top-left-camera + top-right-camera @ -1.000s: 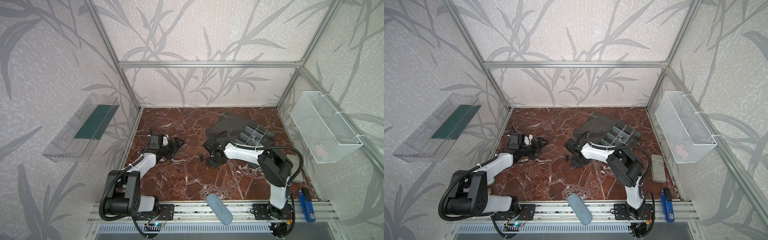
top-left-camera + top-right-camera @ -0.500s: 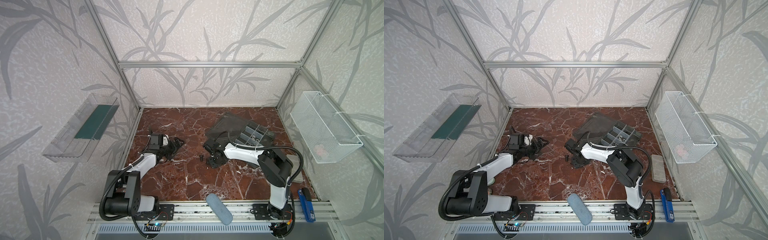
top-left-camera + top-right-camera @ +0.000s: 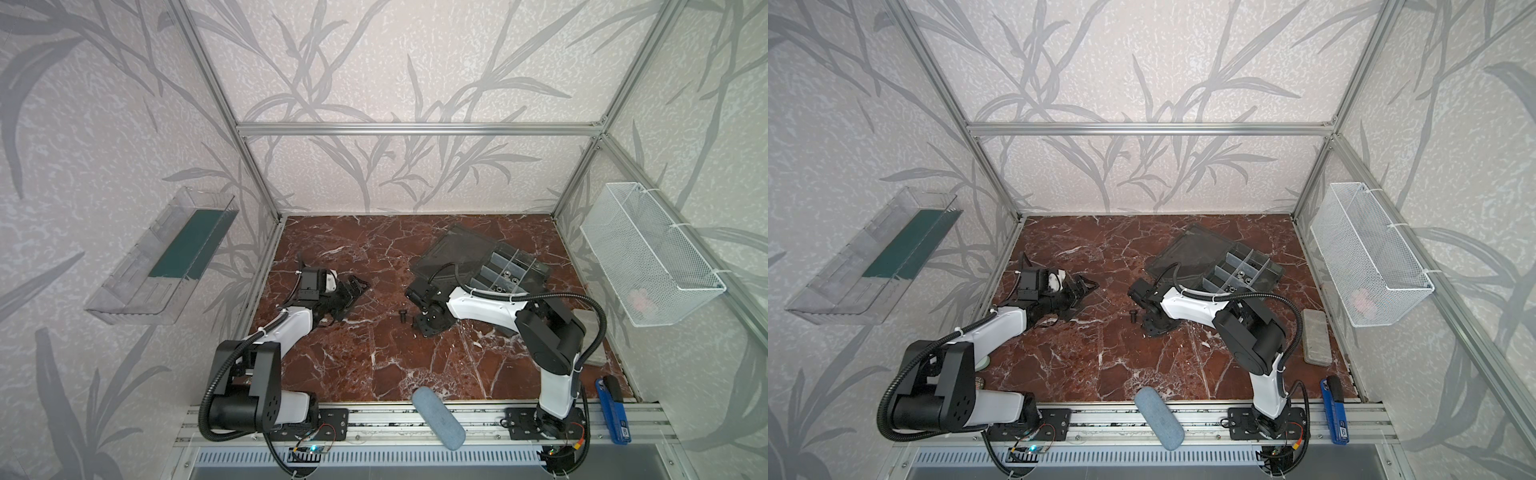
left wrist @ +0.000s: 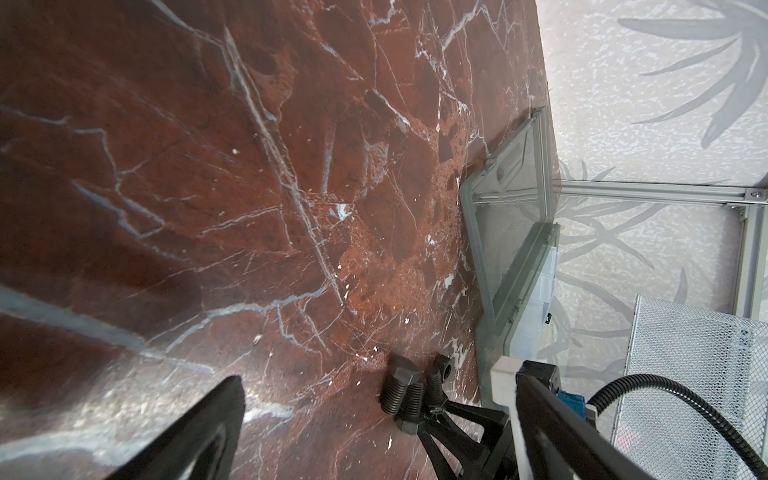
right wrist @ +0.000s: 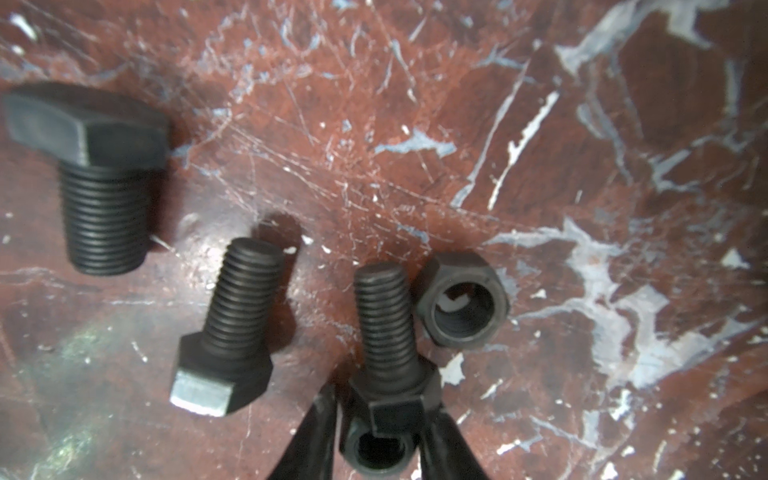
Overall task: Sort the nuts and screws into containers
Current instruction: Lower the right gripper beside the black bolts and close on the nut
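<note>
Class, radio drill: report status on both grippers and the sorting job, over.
Left gripper open, empty. Right gripper jaws flank a black nut on the table, grip unconfirmed. Screw head overlaps that nut; may snag.

Matt black metal screws (image 5: 239,320) lie on glossy, scratched marble-look tabletop (image 5: 540,124).

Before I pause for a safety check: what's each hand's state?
Left hand: open, empty.
Right hand: straddling a small black hexagonal metal nut; grip cannot be told.
</note>
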Controlling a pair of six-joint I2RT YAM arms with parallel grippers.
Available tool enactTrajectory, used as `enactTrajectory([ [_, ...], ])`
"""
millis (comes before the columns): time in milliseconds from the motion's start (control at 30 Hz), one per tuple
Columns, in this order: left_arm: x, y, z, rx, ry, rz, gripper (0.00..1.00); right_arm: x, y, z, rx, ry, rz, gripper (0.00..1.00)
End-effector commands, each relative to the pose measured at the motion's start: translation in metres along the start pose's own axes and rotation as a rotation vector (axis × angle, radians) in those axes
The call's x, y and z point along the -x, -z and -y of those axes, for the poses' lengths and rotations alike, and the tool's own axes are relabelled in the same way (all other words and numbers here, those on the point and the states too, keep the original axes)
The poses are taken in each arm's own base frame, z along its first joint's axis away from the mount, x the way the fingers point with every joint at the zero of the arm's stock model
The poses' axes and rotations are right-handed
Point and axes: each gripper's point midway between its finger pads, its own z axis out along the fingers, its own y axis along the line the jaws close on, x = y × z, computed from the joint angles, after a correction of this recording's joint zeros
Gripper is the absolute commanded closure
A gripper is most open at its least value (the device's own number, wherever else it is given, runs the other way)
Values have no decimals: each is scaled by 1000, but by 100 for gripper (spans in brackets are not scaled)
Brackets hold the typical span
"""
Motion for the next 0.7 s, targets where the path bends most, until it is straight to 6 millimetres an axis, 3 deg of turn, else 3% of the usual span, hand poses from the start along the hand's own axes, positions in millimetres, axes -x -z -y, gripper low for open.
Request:
enactTrajectory([
  [0,-1,0,-2,-4,9,-1,1,-25,-6,16,-75,16,-87,68],
  [400,-1,1,-2,-4,11,1,0,-29,-4,19,-106,25,-96,60],
  [667,-1,1,-1,-6,9,4,1,-31,-7,16,-91,20,-110,75],
])
